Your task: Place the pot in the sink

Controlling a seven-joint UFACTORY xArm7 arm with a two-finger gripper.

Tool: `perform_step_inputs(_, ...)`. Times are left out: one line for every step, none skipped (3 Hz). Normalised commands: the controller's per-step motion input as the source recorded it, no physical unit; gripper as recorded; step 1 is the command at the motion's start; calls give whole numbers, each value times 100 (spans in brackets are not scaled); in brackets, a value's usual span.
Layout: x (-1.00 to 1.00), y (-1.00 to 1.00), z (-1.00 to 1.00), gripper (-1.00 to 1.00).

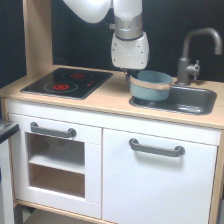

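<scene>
Gripper (131, 73): sits upper centre of frame, at and above the pot's left rim. Fingers are hidden behind the arm's white wrist and the pot, so I cannot tell whether it is released or clenched on the rim.

Arm (129, 35): white xArm, comes down from the top of frame, wrist pointing straight down.

Table (112, 95): light wood top of a toy kitchen, white cabinet doors with grey handles below.

Stovetop (67, 82): flat black, two red rings, left of centre, well apart from the pot.

Sink (192, 102): dark grey basin, right of centre, with a grey faucet (192, 50) behind it.

Pot (150, 85): light blue with a tan band, upright, at the sink's left end. Its base appears over the basin's left edge; whether it rests on the bottom or hangs just above is not clear from this view.

Handling, as a judgement: likely light, rigid plastic or wood, thin straight walls, not fragile, probably a bit slick. The rim looks the best hold, one finger inside and one outside the wall. The tan band might also give the fingers some friction.

Task looks near its end.
</scene>
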Motion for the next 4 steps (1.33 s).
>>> perform_step_inputs(100, -49, 100, 91)
perform_step_inputs(100, -58, 100, 96)
perform_step_inputs(97, 69, 6, 100)
perform_step_inputs(100, 65, -64, 100)
